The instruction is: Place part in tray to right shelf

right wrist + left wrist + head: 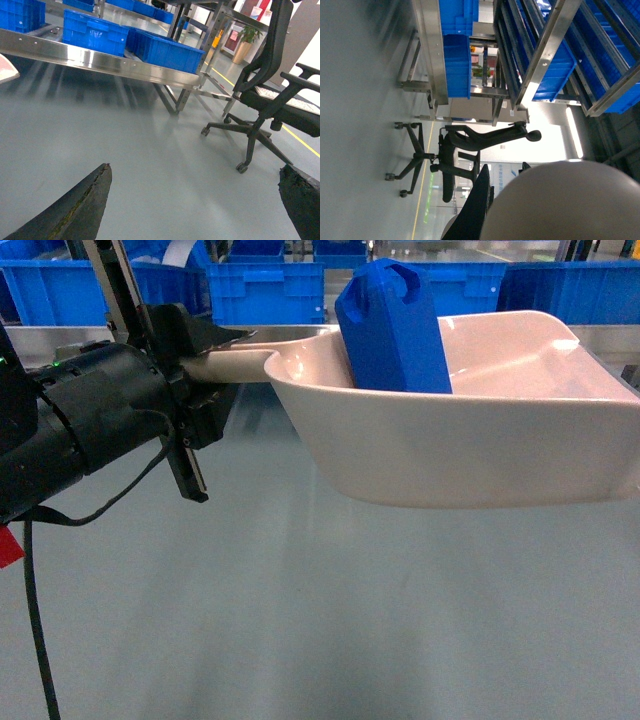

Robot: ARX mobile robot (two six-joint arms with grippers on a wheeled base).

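One arm carries the load: the left gripper [215,365] is clamped on the handle of the tray [480,430], with the part [392,328] riding inside it.

From that gripper the tray runs rightward, its long axis along handle and scoop, held level above the grey floor [300,620]; the part leans against the scoop's rear wall, slanted top and loop handle uppermost. The steel shelf [40,340] rail crosses behind, blue crates [265,290] on it, so the move ahead likely means carrying the tray toward that rail. Both pieces are smooth moulded plastic, the tray pale pinkish-beige and glossy, the part bright blue and blocky. The right gripper [195,200] hangs empty with its dark fingers [75,210] spread wide; an office chair [270,105] stands beyond it.
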